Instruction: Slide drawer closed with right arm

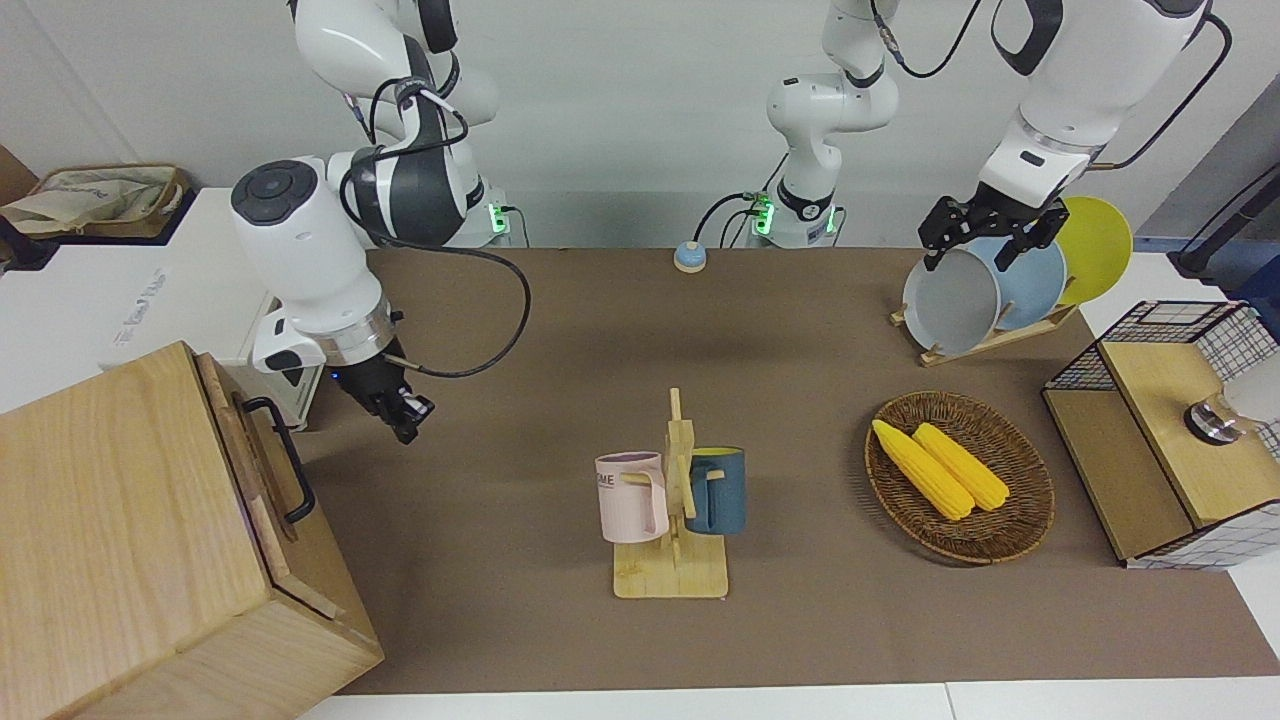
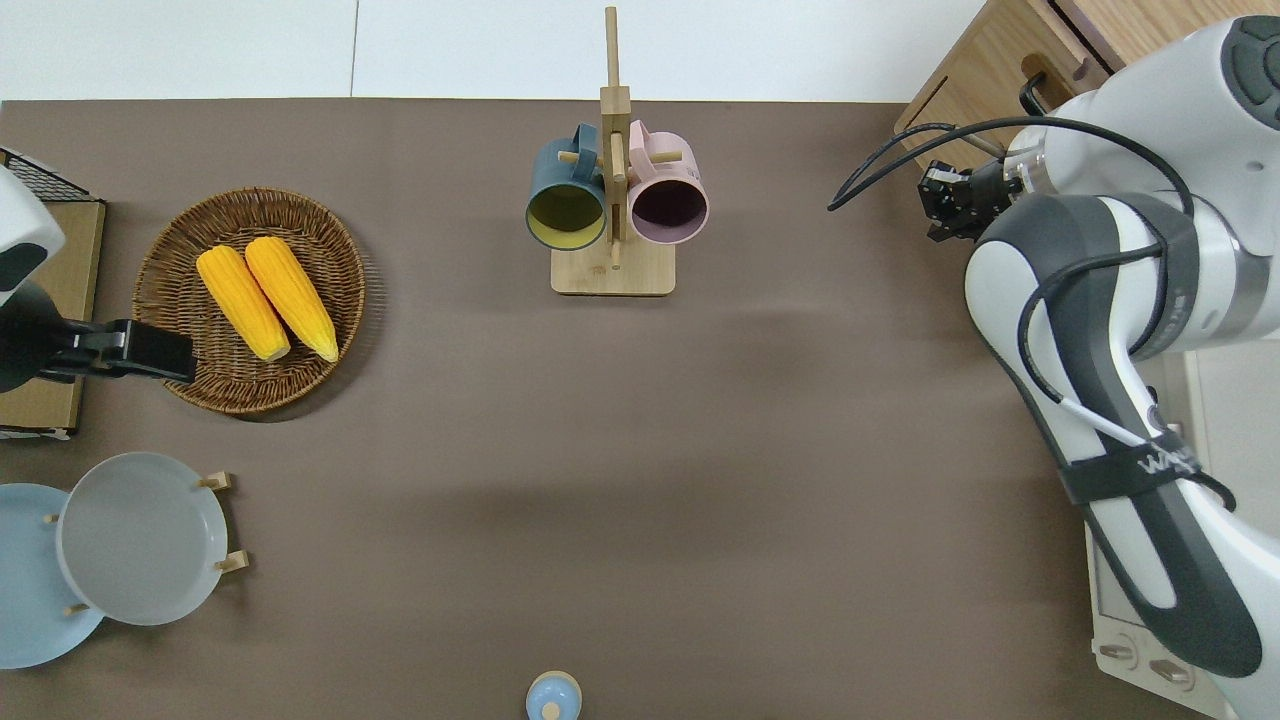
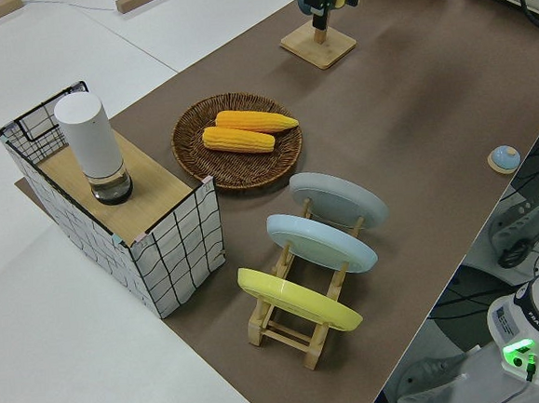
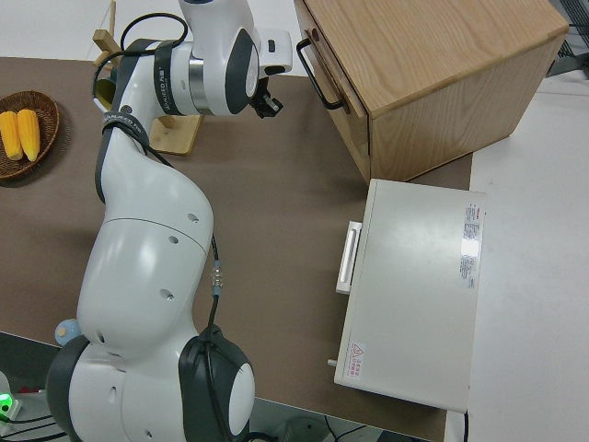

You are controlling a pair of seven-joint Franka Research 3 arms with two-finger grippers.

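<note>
A brown mat covers the table (image 1: 560,330) in the front view, with pale walls along the top of the frame. At lower left stands the light-wood cabinet (image 1: 130,540); the drawer (image 1: 262,470) sits flush in its front, black loop handle showing. The right end effector (image 1: 400,418) hangs just beside it at centre left, clear of the handle; whether its fingers are apart or together cannot be told. A mug rack (image 1: 672,500) with a pink and a blue mug stands at centre, a wicker basket of corn (image 1: 960,478) at right. The left arm is parked.

In the overhead view the drawer (image 2: 1060,75) is in the upper right corner, and the right end effector (image 2: 945,195) is over the mat next to the cabinet's front.

The left side view shows a plate rack (image 3: 311,254) at centre.

The right side view has the drawer (image 4: 336,69) at top centre and a white oven (image 4: 414,295) at lower right.
</note>
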